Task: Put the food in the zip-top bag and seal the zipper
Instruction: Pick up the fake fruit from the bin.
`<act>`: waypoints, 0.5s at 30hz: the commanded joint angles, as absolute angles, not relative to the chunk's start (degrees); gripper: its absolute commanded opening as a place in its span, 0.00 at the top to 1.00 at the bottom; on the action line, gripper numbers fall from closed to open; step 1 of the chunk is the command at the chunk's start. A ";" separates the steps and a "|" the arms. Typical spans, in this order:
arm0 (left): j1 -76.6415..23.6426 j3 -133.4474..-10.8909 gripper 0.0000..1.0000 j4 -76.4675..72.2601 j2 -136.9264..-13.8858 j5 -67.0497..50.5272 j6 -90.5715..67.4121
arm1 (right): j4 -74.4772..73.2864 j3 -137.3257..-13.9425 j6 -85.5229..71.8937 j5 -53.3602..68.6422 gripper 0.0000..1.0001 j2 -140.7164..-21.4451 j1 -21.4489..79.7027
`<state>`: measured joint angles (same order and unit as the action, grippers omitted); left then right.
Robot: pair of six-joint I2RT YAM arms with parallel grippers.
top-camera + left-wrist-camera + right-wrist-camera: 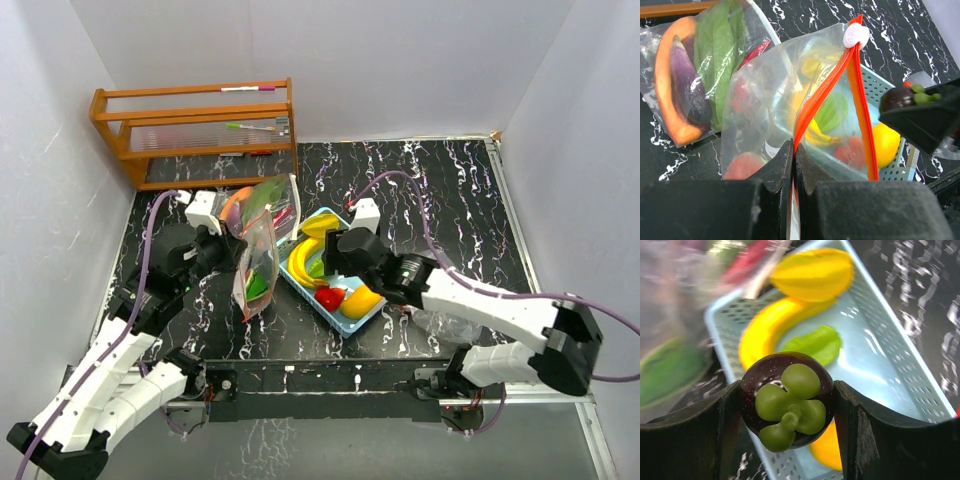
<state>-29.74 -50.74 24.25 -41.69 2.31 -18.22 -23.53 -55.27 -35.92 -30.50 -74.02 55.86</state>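
My left gripper (793, 150) is shut on the orange zipper edge (820, 95) of the clear zip-top bag (770, 100), holding it upright with its mouth parted. The bag (258, 262) has green and red food inside it. My right gripper (787, 407) is shut on a dark purple round fruit with a green top (785, 390), above the light-blue basket (920, 385) and just right of the bag's mouth (897, 97). In the basket (345, 322) lie a banana (765, 325), a green piece (812, 342), a yellow ridged fruit (812, 272) and a red piece (329, 297).
A second clear bag (685, 80) with an aubergine, an orange slice and green leaves lies flat behind the held bag. A wooden rack (195, 130) stands at the back left. White walls close in the black marbled table (450, 200) on three sides.
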 commanded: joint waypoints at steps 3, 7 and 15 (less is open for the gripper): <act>-29.78 -49.86 1.00 21.72 -42.95 1.04 -18.79 | -6.65 -57.32 -23.61 -8.03 0.61 -65.54 56.65; -29.82 -50.05 1.00 21.02 -43.32 0.46 -18.98 | -1.31 -61.87 -22.47 3.18 0.62 -69.44 57.32; -29.86 -49.93 1.00 20.72 -43.24 0.01 -19.34 | 10.47 -67.84 -24.60 8.02 0.62 -80.31 59.36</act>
<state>-29.74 -50.48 22.26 -43.62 0.89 -18.83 0.67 -63.64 -24.49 3.44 -77.43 59.13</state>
